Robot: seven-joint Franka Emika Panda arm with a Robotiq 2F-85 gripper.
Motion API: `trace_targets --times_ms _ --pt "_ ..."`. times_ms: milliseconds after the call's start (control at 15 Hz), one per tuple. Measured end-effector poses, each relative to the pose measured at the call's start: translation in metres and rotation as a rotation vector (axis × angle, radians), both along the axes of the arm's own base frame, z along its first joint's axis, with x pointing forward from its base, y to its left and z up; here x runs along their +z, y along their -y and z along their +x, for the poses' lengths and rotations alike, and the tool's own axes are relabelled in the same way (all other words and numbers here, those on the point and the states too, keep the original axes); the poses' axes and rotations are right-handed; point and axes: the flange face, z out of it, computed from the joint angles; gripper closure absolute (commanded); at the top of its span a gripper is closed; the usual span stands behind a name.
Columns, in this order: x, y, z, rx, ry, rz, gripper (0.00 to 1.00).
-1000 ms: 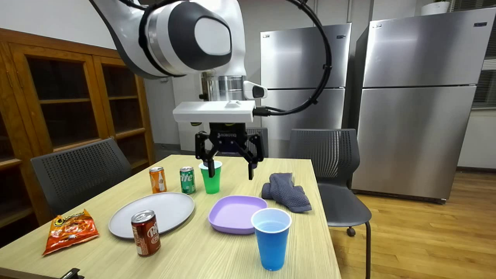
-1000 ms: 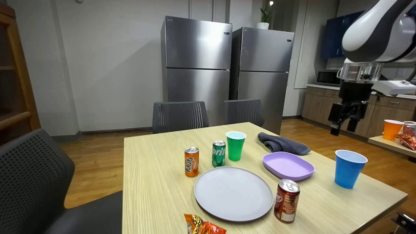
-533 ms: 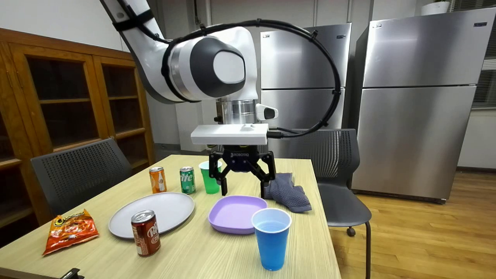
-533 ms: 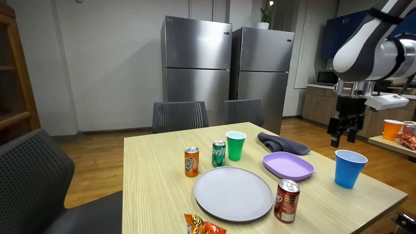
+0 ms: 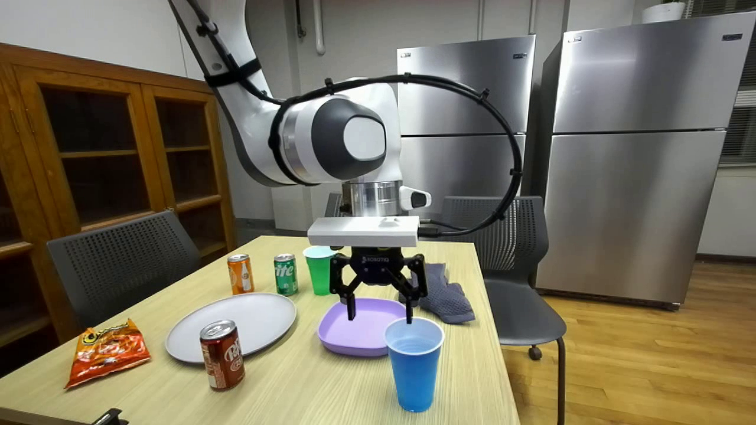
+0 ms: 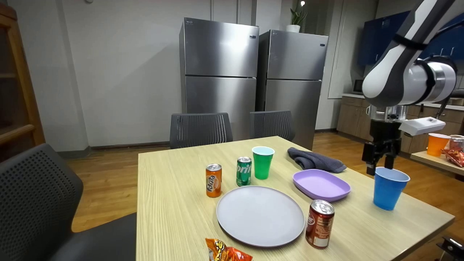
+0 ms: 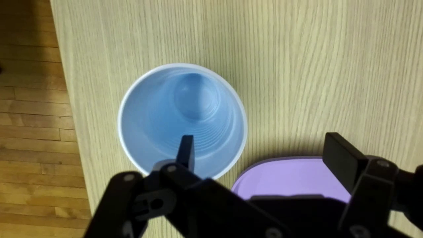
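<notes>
Gripper (image 5: 380, 314) has descended | spread wide, holding nothing | blue cup (image 7: 148, 109) at ten o'clock, wrist view | off-centre lowering could tip it

The table (image 5: 313, 389) had a pale, grained wooden top. Near one edge the blue cup (image 5: 415, 378) stood upright, just beside the purple dish (image 5: 354, 341) but apart from it. The crumpled towel (image 5: 446, 298) lay near the dish. The grey plate (image 5: 263, 319) lay flat, with the Dr Pepper can (image 5: 223, 360) upright at its rim; whether they touched was unclear. Across the plate from that can stood the Sprite can (image 5: 286, 275) and the green cup (image 5: 319, 274), close together, and the Fanta can (image 5: 240, 275), a little apart. The orange bag (image 5: 109, 353) lay near the plate. In an exterior view, a second tabletop (image 6: 426, 159) carried an orange cup (image 6: 436, 145), a fourth can (image 6: 456, 142) and a red bag (image 6: 455, 156).
</notes>
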Motion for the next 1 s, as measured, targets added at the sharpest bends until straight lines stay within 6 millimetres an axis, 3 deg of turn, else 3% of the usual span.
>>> trace_targets --times_ms 533,1000 --pt "-0.028 0.002 0.001 0.006 -0.039 0.000 0.00" --pt "-0.030 0.003 0.002 0.006 -0.041 -0.002 0.00"
